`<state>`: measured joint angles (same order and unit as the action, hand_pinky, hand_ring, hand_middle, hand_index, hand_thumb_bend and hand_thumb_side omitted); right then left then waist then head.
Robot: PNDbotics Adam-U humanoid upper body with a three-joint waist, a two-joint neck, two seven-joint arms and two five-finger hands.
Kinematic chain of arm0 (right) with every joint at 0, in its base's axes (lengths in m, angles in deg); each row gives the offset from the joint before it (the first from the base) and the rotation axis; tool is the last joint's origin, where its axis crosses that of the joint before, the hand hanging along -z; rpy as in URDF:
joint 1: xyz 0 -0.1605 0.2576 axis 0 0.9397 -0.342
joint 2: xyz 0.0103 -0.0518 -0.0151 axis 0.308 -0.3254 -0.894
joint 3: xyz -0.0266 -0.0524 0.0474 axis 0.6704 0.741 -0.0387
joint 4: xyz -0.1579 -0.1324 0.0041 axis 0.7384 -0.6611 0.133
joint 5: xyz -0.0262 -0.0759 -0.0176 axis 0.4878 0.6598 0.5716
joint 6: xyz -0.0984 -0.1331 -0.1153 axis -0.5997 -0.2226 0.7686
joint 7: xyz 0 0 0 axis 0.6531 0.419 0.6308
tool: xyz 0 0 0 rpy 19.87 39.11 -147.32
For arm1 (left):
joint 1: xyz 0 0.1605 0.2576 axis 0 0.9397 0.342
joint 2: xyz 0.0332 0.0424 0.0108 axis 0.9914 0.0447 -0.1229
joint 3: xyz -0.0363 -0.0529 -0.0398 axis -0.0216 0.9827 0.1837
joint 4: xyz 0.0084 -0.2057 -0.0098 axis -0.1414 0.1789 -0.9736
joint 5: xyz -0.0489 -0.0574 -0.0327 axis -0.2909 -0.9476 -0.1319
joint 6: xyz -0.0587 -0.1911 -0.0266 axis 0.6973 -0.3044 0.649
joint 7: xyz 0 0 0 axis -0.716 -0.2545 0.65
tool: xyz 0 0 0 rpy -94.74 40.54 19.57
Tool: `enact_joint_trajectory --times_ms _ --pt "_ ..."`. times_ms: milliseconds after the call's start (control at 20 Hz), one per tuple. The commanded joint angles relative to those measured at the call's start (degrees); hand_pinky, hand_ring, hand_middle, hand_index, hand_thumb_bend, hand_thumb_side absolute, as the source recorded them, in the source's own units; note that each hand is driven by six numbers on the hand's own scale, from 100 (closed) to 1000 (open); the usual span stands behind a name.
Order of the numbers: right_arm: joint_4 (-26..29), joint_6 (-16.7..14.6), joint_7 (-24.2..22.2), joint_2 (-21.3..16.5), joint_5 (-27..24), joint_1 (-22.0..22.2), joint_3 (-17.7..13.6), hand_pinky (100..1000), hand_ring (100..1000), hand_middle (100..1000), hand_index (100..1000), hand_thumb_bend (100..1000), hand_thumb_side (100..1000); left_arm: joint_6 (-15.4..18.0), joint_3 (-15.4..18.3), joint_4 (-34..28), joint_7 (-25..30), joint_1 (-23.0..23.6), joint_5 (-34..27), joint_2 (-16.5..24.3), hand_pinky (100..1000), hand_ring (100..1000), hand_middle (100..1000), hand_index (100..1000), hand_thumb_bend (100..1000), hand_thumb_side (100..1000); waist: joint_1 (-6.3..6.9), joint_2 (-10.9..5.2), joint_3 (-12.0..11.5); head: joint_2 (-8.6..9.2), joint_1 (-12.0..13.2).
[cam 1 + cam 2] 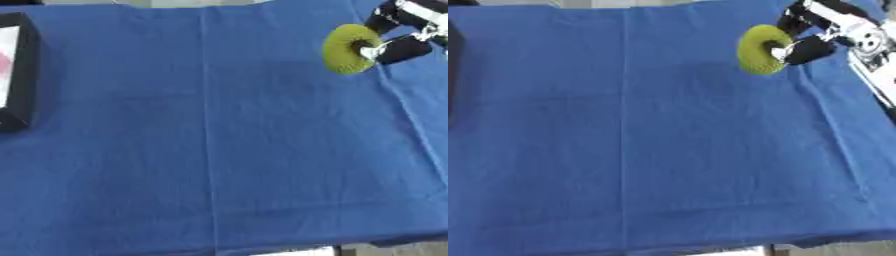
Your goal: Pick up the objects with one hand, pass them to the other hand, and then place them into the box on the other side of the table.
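Landmark for all positions: black box [19,75] with a pale interior, at the left edge of the surface [219,150], cut off by the frame in the left eye view. Inside it a pink patch shows against the white floor; cannot make out what it is.

Surface covered by a blue cloth [640,140] with faint fold creases; one long crease runs from the far edge to the near edge, right of the box.

Task object: yellow-green ball [760,49], with a dark fingertip against it. It is well apart from the box, on the opposite side of the surface, near the far right corner. It hangs clear of the cloth.

Right robot hand [811,46]: enters from the upper right corner, black with silver-white parts. Its fingers are curled around the right side of the ball, a fingertip pressing on its surface, so the ball is held in a pinch. The forearm [859,37] runs back toward the lower right, away from the box.

Left robot hand: does not appear in either eye view.

Between box and ball the cloth carries nothing visible.
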<state>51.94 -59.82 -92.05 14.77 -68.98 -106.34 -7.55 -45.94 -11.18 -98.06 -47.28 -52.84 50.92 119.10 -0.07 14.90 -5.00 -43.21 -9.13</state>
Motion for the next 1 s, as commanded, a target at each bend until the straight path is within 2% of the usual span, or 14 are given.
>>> enact_joint_trajectory --times_ms 50,300,750,800,850,1000 --pt "1.32 -0.08 1.63 0.34 -1.09 -1.71 -0.80 752 573 401 468 138 100 0.23 0.21 -1.00 0.27 -1.32 -0.12 1.03 821 627 604 699 100 455 0.08 -1.77 -0.05 0.04 0.18" --pt "1.52 -0.46 4.13 3.91 -2.66 -3.58 -0.24 739 564 393 465 113 100 0.38 -0.02 -2.22 0.66 -1.89 -0.39 0.99 821 626 603 698 100 452 0.14 -2.02 -0.24 0.04 0.24" --pt "0.42 -1.38 5.32 10.52 -2.05 -6.61 1.27 729 557 387 462 100 100 0.63 -1.16 -3.75 2.16 -4.51 -0.39 0.12 821 626 603 699 100 441 0.19 -2.58 -0.68 -0.40 0.28" --pt "0.20 -1.53 5.38 11.28 -1.95 -6.90 1.41 727 555 386 462 100 100 0.71 -1.39 -4.07 2.51 -4.99 -0.34 -0.06 821 627 603 699 100 486 0.22 -2.64 -0.74 -0.44 0.27" --pt "-0.03 -1.71 5.46 12.15 -1.88 -7.23 1.55 726 554 385 462 100 100 0.84 -1.71 -4.49 2.98 -5.58 -0.29 -0.29 821 627 604 700 100 438 0.26 -2.71 -0.79 -0.49 0.27" --pt "-0.75 -2.17 5.67 14.38 -1.37 -8.04 2.07 725 552 384 460 100 100 1.00 -2.70 -5.65 4.55 -7.21 -0.02 -0.95 820 629 605 701 100 429 0.36 -2.94 -0.91 -0.62 0.24"
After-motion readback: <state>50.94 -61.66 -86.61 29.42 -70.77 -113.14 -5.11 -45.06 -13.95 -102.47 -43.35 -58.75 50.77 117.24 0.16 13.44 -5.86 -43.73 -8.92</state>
